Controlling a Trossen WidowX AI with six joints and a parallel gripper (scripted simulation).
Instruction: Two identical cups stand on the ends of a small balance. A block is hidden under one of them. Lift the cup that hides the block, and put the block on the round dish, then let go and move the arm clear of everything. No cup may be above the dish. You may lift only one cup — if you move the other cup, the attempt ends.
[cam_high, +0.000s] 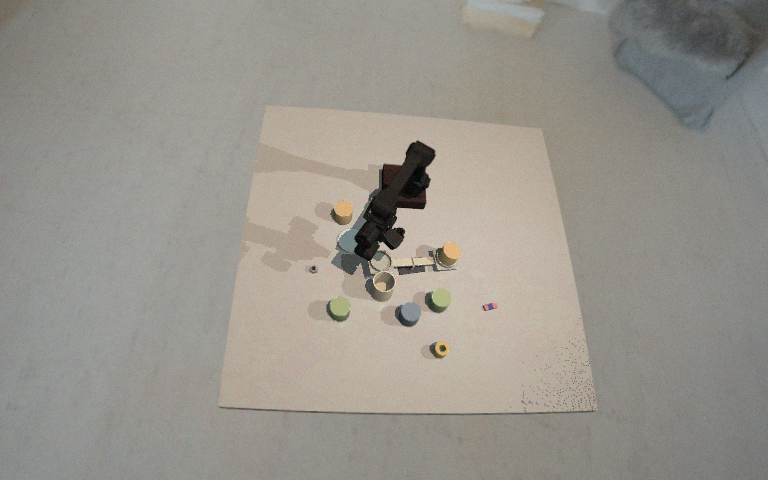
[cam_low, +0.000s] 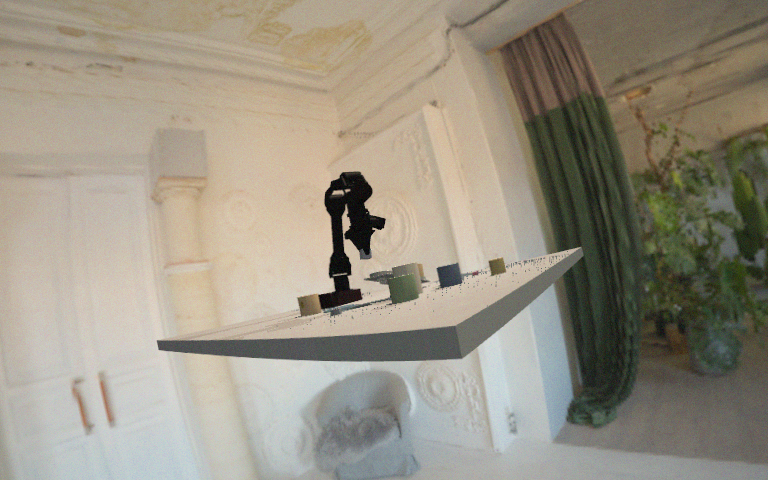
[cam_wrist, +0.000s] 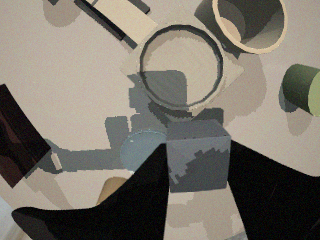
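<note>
Where the fingers (cam_low: 364, 247) stand clenched, they grasp one grey block (cam_low: 365, 255) (cam_wrist: 198, 167), held raised, not on the dish. Arm (cam_high: 396, 189) (cam_low: 338, 232): one, black, bent over from a dark red base (cam_high: 390, 169) (cam_low: 352, 295) (cam_wrist: 20, 145) behind the balance (cam_high: 423, 261) (cam_wrist: 127, 20). All places below are relative to that balance, as the top view shows it.

Pan (cam_high: 389, 261) (cam_wrist: 141, 65): ringed, at the left end, uncovered. Cup, open: one, beige, mouth up (cam_high: 382, 292) (cam_low: 406, 270) (cam_wrist: 205, 17), just in front of the left end. Cup, orange-topped (cam_high: 450, 253): one, closed end up, on the right end. Dish (cam_high: 346, 240) (cam_wrist: 142, 150): one, round, pale blue, near the left end and slightly behind it; no cup above it.

Orange cylinder (cam_high: 342, 212) (cam_low: 309, 305) (cam_wrist: 112, 190): behind and left. Green cylinders: two, one in front and left (cam_high: 339, 309) (cam_low: 403, 288) (cam_wrist: 302, 90), one in front and right (cam_high: 440, 300). Blue-grey cylinder (cam_high: 409, 314) (cam_low: 450, 275): in front. Yellow ring-shaped piece (cam_high: 441, 353) (cam_low: 497, 266): farther in front. Small red-and-blue item (cam_high: 490, 306): front right. Small dark nut-like piece (cam_high: 313, 269): well to the left. Worktop (cam_high: 283, 362) (cam_low: 339, 348) (cam_wrist: 90, 100): pale, beneath the balance
</note>
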